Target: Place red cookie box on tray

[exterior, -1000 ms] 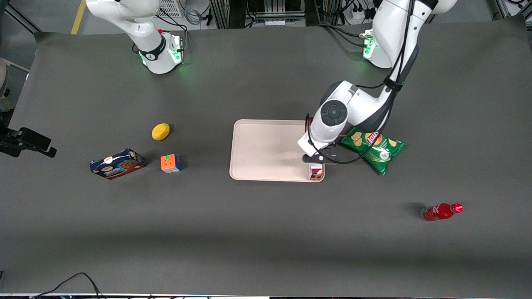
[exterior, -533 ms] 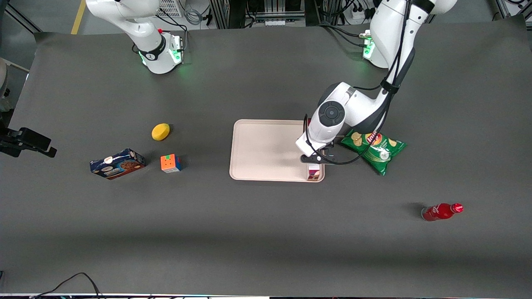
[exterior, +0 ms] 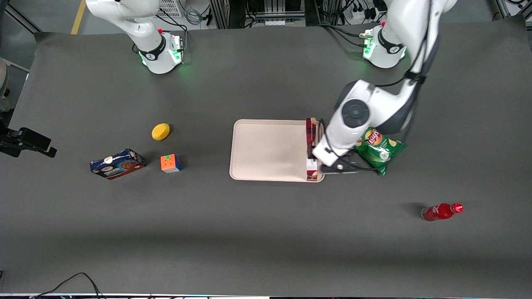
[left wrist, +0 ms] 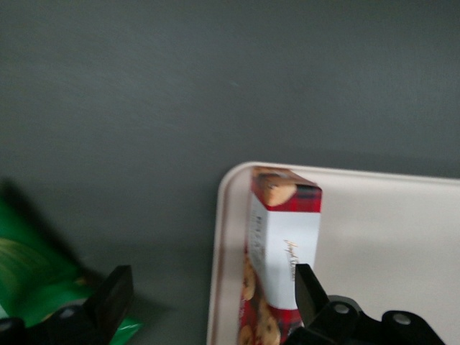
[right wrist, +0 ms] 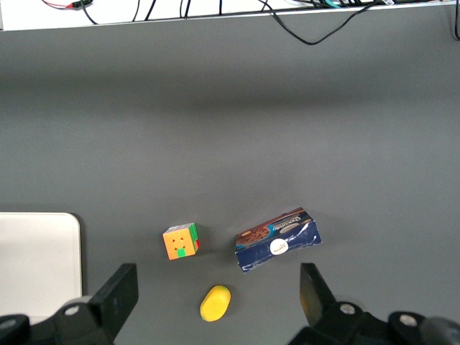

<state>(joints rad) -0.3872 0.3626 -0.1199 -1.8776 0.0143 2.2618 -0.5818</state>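
Front view, nearest the camera: a red bottle point(exterior: 442, 211) lies on its side on the dark table point(exterior: 266, 232), toward the working arm's end. Farther back, the tray point(exterior: 266, 151) sits near the middle of the table. The red cookie box point(exterior: 311, 143) lies on the tray along the rim at the working arm's end, resting on a long narrow side with its white label panel showing in the left wrist view point(left wrist: 284, 248). The gripper point(exterior: 332, 165) hangs just beside the box, over the tray's edge and the table next to it. Its 2 fingers point(left wrist: 115, 298) are spread wide and hold nothing; the box stands free between and ahead of them, touching neither.

A green chip bag point(exterior: 379, 149) lies on the table just beside the tray, partly under the arm. Toward the parked arm's end, well apart from the tray, sit 3 things: a blue cookie box point(exterior: 117, 163), a colour-puzzle cube point(exterior: 171, 163) near it, and a yellow lemon-like fruit point(exterior: 160, 131) a little farther from the camera than the cube.
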